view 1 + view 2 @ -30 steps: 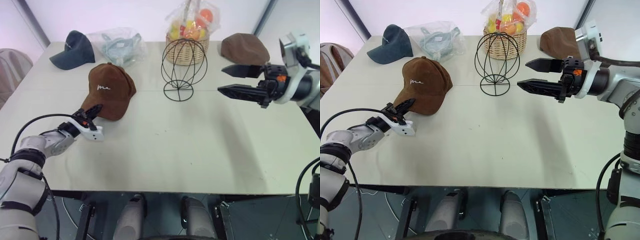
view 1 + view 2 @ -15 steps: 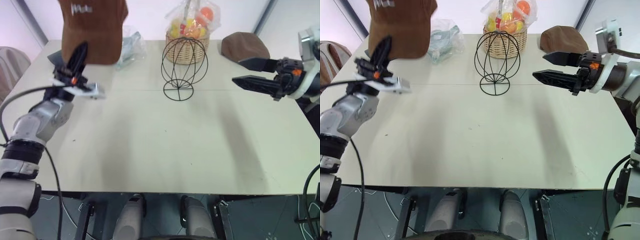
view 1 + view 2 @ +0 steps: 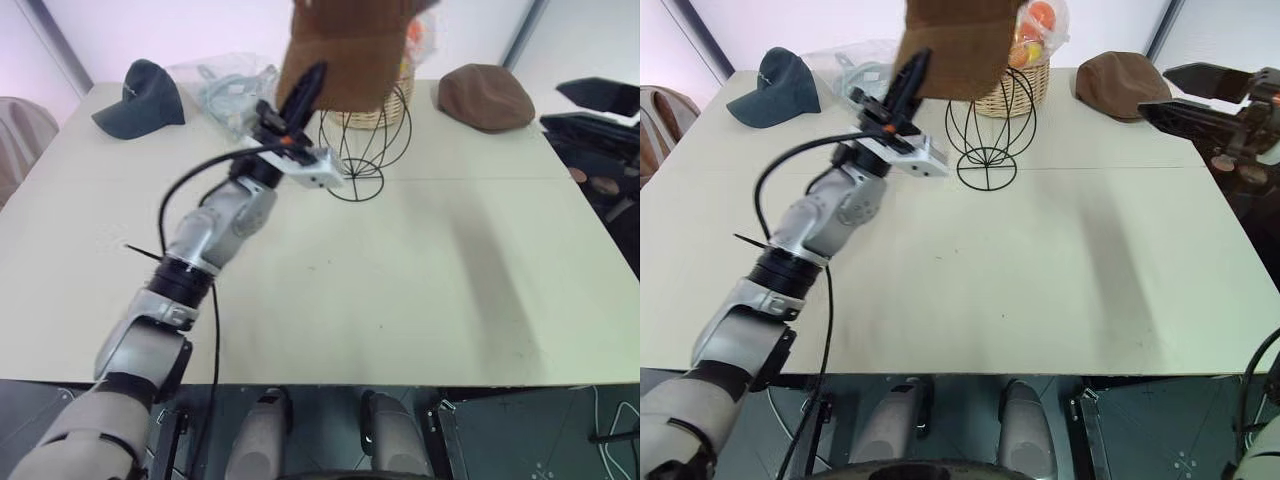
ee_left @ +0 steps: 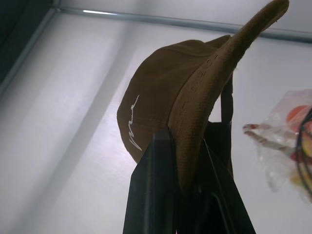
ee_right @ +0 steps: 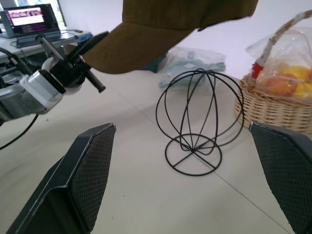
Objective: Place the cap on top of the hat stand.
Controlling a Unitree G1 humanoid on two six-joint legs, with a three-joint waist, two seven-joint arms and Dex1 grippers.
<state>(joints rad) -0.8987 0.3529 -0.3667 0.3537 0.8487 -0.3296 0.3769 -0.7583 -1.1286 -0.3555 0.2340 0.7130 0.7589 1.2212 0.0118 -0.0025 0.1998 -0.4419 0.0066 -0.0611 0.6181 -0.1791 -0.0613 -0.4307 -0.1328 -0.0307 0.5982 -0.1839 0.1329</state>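
The cap [image 3: 345,55], lifted off the desk [image 3: 400,290] a second ago, now hangs over the stand [image 3: 366,140], brim clamped in the left gripper [image 3: 300,95]; lowering remains. The right gripper [image 3: 1200,95] stands open, well right of the stand. The right wrist view shows air between cap and stand.

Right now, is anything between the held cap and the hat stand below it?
Nothing: in the right wrist view, bare air separates the cap from the hat stand.
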